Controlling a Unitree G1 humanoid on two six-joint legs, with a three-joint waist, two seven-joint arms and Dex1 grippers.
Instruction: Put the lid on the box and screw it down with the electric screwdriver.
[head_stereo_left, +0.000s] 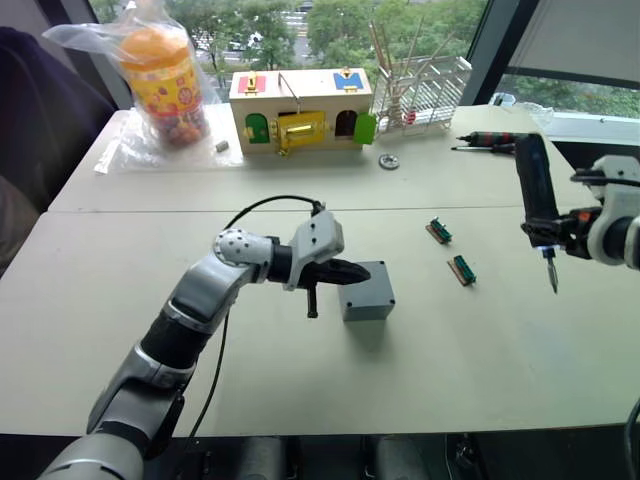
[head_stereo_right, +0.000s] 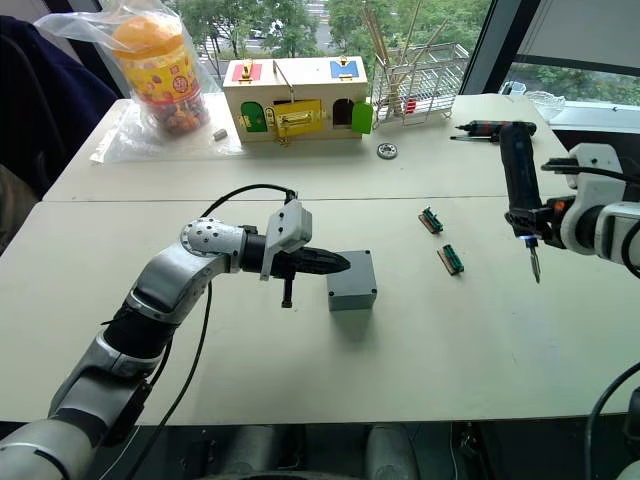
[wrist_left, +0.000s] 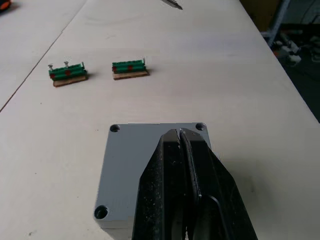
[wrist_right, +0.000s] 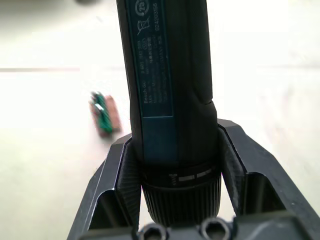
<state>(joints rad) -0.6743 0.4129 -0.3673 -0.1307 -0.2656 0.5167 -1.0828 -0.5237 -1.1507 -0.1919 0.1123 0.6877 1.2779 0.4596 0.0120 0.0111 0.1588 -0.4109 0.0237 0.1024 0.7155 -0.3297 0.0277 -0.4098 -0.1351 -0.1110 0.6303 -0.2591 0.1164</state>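
Observation:
The grey box (head_stereo_left: 365, 305) stands mid-table with the grey lid (wrist_left: 130, 165) lying flat on top, screw holes showing at its corners. My left gripper (head_stereo_left: 356, 272) is shut, nothing between its fingers; its tips lie over the lid's top from the left side. Whether they press on it I cannot tell. Off to the right, my right gripper (head_stereo_left: 558, 233) is shut on the electric screwdriver (head_stereo_left: 534, 185). The tool stands upright above the table, its thin bit (head_stereo_left: 551, 275) pointing down, well apart from the box. The right wrist view shows its dark body (wrist_right: 167, 85) clamped between the fingers.
Two green connector strips (head_stereo_left: 439, 231) (head_stereo_left: 463, 269) lie between the box and the right arm. At the back stand a wooden box with coloured doors (head_stereo_left: 300, 110), a bagged jar (head_stereo_left: 160, 75), a wire rack (head_stereo_left: 425, 90) and hand screwdrivers (head_stereo_left: 490, 140).

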